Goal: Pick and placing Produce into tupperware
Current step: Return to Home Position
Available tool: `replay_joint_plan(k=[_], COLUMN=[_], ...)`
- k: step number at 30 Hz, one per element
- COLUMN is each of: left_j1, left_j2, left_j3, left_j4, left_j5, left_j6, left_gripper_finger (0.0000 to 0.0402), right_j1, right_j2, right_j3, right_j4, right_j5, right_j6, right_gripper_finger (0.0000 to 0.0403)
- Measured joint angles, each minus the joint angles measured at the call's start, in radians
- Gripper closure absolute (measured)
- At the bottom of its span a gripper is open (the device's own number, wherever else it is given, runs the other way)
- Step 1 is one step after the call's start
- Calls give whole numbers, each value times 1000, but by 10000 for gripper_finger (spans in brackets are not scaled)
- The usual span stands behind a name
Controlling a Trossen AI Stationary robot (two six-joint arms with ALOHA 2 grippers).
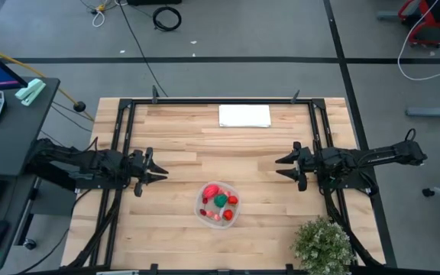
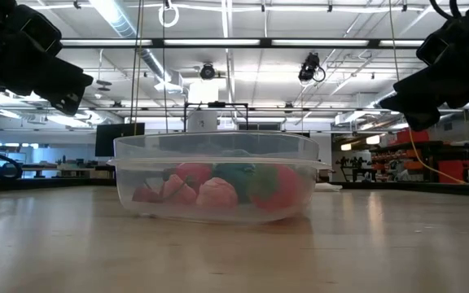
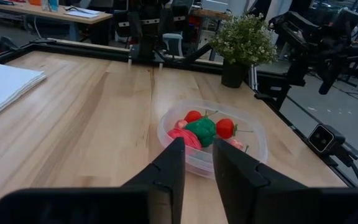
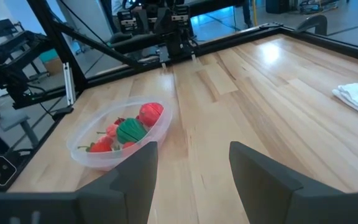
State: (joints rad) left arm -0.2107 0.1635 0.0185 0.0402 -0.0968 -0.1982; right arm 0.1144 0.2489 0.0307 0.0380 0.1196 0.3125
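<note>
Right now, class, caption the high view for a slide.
Produce sits in the tupperware; left end effector and right end effector wait on either side.

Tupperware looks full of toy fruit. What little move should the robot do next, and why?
Probably pull both arms back to rest. The produce sits inside the tupperware, I see none loose on the table, and the left hand and right hand hover empty and open at either side of it, so nothing seems left to pick.

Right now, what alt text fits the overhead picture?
A clear tupperware holding red, pink and green toy produce sits on a wooden table. The left gripper and right gripper hover either side of it, both open and empty.
</note>
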Motion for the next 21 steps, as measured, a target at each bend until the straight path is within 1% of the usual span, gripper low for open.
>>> replay_joint_plan(k=[5, 15, 21], left_j1=[0, 0, 0], left_j2=[0, 0, 0], left_j3=[0, 0, 0], left_j4=[0, 0, 0], left_j5=[0, 0, 0], left_j6=[0, 1, 1], left_gripper_finger=[319, 308, 315], right_j1=[0, 0, 0], right_j2=[0, 0, 0], right_j3=[1, 2, 2], right_j4=[0, 0, 0], right_j5=[-1, -2, -2], right_j6=[0, 0, 0], right_gripper_finger=[194, 194, 194])
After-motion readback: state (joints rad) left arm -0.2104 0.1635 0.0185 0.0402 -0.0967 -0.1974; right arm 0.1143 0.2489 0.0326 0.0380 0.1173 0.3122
